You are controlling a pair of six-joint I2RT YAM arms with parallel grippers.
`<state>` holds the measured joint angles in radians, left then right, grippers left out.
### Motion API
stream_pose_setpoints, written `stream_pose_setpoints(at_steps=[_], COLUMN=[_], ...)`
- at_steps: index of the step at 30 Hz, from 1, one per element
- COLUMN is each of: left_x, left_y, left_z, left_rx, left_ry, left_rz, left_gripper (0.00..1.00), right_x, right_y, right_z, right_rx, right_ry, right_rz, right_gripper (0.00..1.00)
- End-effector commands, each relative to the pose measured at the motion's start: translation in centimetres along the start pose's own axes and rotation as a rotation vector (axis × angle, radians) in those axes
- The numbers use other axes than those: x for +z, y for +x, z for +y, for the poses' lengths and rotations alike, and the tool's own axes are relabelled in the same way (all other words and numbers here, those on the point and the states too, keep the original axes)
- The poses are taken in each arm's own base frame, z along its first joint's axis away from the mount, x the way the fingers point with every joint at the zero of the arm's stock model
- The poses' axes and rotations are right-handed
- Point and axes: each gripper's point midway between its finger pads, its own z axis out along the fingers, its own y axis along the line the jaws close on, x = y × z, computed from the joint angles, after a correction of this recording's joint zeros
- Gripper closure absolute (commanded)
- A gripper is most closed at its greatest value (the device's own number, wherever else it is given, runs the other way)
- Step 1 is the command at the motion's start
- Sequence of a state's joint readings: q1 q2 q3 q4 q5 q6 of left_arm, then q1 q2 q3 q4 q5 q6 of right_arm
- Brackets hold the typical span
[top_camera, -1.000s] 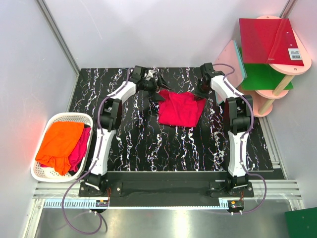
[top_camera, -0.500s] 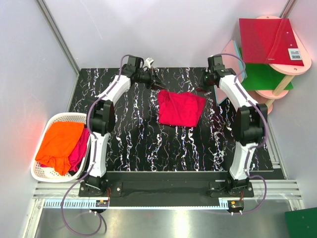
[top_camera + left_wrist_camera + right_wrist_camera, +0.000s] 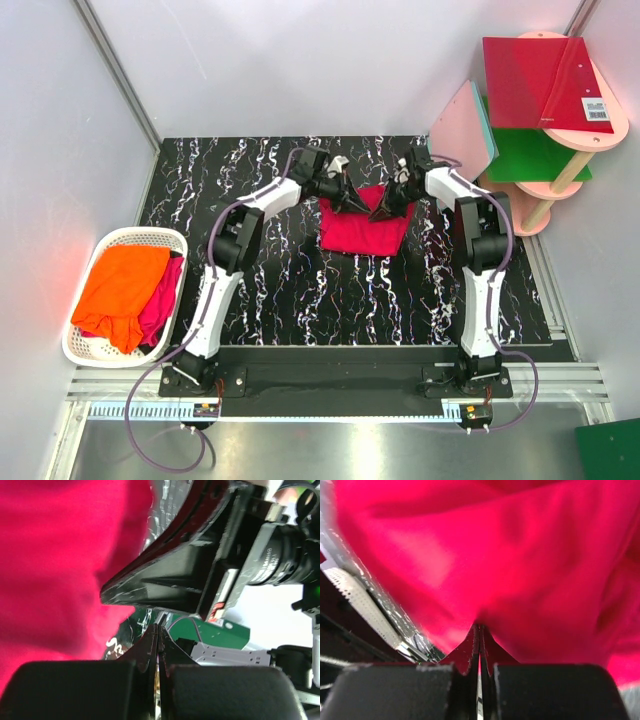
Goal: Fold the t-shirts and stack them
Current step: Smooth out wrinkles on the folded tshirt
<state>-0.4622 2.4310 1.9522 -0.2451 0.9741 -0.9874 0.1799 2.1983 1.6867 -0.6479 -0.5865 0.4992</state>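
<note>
Seen from above, a crimson t-shirt (image 3: 362,228) lies rumpled at the far middle of the black marbled table (image 3: 300,290). Both arms are stretched over its far edge, the left arm (image 3: 268,197) from the left and the right arm (image 3: 445,181) from the right, their jaws close together above the cloth. Off the table's left side a white basket (image 3: 150,236) is set, with an orange t-shirt (image 3: 120,285) heaped on a pinkish-red t-shirt (image 3: 163,300). At the far right a pink board (image 3: 462,122) is leaned against a shelf stand (image 3: 605,135), on which a red board (image 3: 535,80) and a green board (image 3: 535,155) are laid. In the left wrist view the left jaws are pressed together, tips just beside the shirt's edge, and the view beyond is blocked by the right arm's black jaws. In the right wrist view the right jaws are pressed together on a puckered fold of the crimson t-shirt, by which the frame is filled.
</note>
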Motion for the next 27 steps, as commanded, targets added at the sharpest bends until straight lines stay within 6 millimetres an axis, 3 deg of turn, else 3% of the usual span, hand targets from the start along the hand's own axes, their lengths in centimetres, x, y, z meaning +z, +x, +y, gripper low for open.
stream_pose_setpoints(at_steps=[1,9,12,16,20,24,27], left_x=[0.0,-0.8,-1.9,-3.2,-3.4,-5.8,-7.8], left_y=[-2.1,-5.8,-6.0,-6.1,-6.8,-7.5,-7.5], left_z=[0.5,5.7,7.6,8.7,5.9,0.3,-2.0], left_rx=[-0.042,-0.095,-0.125,-0.142,-0.096,0.001,0.037], left_ry=[0.05,-0.087,-0.155,-0.189,-0.08,0.033,0.07], left_rz=[-0.045,-0.175,-0.201,-0.224,-0.211,-0.246,-0.273], left_gripper=[1.0,1.0,1.0,1.0,1.0,1.0,1.0], right_x=[0.5,2.7,3.5,4.5,3.5,-0.3,-2.2], right_y=[-1.6,-4.8,-6.4,-7.6,-8.6,-9.4,-9.4], right_z=[1.3,-1.3,-1.1,-0.3,1.5,4.8,6.2], right_rx=[0.016,-0.001,-0.031,-0.033,-0.068,-0.156,-0.178], right_ry=[-0.059,0.063,0.055,0.019,-0.022,-0.059,-0.074], right_rz=[0.003,-0.075,-0.096,-0.087,-0.113,-0.183,-0.211], right_gripper=[1.0,1.0,1.0,1.0,1.0,1.0,1.0])
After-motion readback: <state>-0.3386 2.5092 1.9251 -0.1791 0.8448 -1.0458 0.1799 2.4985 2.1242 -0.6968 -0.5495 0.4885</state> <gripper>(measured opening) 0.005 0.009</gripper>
